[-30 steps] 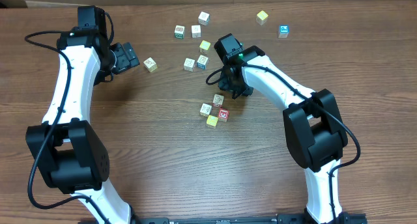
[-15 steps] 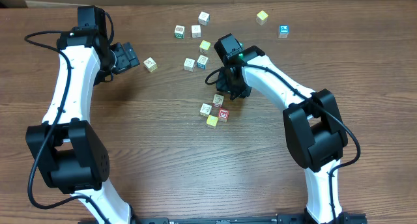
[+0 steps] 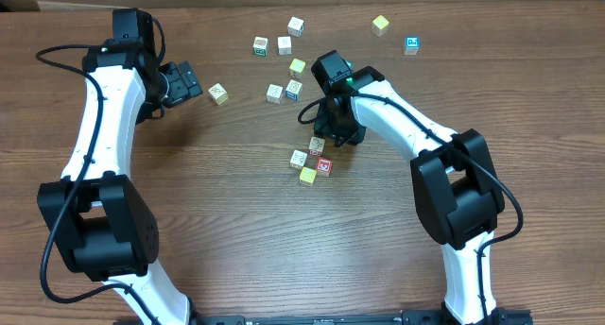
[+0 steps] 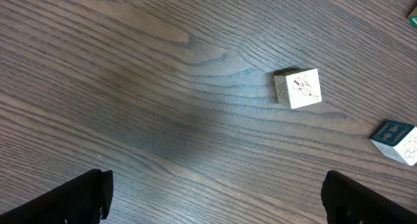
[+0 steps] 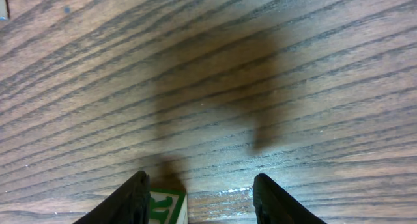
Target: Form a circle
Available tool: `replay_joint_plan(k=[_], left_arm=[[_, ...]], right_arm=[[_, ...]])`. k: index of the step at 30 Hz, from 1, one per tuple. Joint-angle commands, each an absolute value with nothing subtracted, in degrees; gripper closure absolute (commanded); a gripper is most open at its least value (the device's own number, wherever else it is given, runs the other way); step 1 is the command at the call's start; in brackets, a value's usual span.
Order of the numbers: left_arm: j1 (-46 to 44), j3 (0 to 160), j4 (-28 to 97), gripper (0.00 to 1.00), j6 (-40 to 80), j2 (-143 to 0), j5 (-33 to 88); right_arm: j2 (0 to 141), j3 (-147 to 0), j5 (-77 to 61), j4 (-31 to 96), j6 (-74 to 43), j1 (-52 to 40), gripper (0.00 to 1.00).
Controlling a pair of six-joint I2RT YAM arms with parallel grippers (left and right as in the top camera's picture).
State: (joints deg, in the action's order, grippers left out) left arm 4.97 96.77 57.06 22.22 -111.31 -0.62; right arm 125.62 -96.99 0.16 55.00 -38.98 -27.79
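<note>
Four small cubes make the ring of cubes (image 3: 311,161) near the middle of the table (image 3: 227,230). In that ring a whitish one sits at 12 o'clock, another whitish one at 9, a red-printed one at 3 and a yellow one at 6, all tight together.

Right gripper (image 3: 331,131) sits low at the ring's 12-to-1 o'clock edge. On my wrist feed its jaws are apart, right gripper (image 5: 202,191), with a green-printed cube (image 5: 166,208) between them. The cube is against one finger with a clear gap to the other, so it isn't clamped.

Left gripper (image 3: 184,82) is well off at the ring's 10 o'clock, jaws wide apart and holding nothing. On its feed, left gripper (image 4: 221,195), a whitish cube (image 4: 298,88) lies ahead at 1 o'clock and a blue-lettered cube (image 4: 394,133) at 3, both apart from the fingers.

Loose cubes (image 3: 285,44) are scattered from 11 to 2 o'clock of the ring, some of them close together.
</note>
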Motion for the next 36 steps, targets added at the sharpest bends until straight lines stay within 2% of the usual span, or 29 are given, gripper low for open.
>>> replay_joint_plan(k=[1,36], left_arm=[[4.82,97.67,56.90,0.01,22.74,-111.74,-0.21],[4.82,97.67,56.90,0.00,22.74,-111.74,-0.21]], right_arm=[[124.20,-96.68,-0.12,54.13,-39.00,-28.08,0.51],[124.20,-96.68,-2.09,54.72,-39.00,-28.34,0.51]])
